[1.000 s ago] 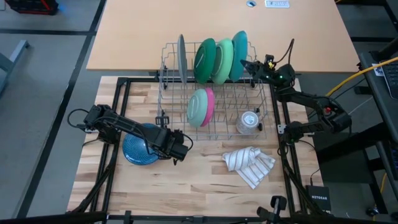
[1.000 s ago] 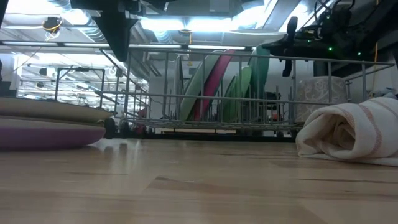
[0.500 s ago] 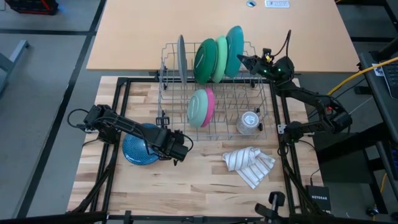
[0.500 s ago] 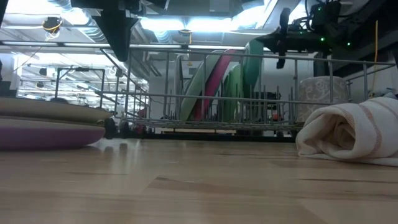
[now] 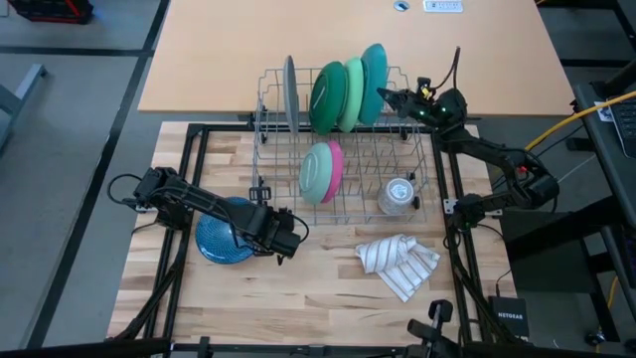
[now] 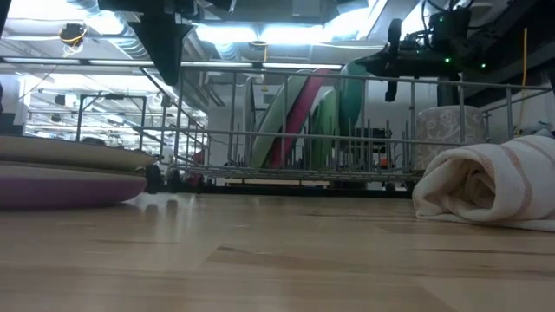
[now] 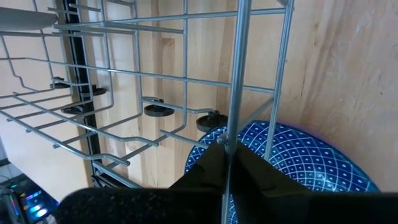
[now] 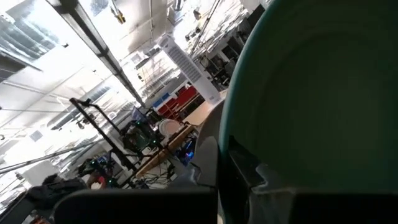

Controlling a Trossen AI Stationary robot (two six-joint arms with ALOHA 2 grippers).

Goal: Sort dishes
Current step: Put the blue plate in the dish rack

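Lifted by the right fingers [image 5: 387,96] pinching it, one teal plate [image 5: 374,70] joins five racked plates.

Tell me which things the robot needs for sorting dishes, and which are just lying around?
Needed: teal plate held by right gripper, other green plates, grey plate, pink plate, blue plate, wire rack.
Just lying around: striped cloth, glass cup.

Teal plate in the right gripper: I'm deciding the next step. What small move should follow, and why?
Probably lower it a little. The right gripper is shut on the teal plate's rim, and the plate stands upright at the rack's back row beside the light green plate, seemingly not yet seated.
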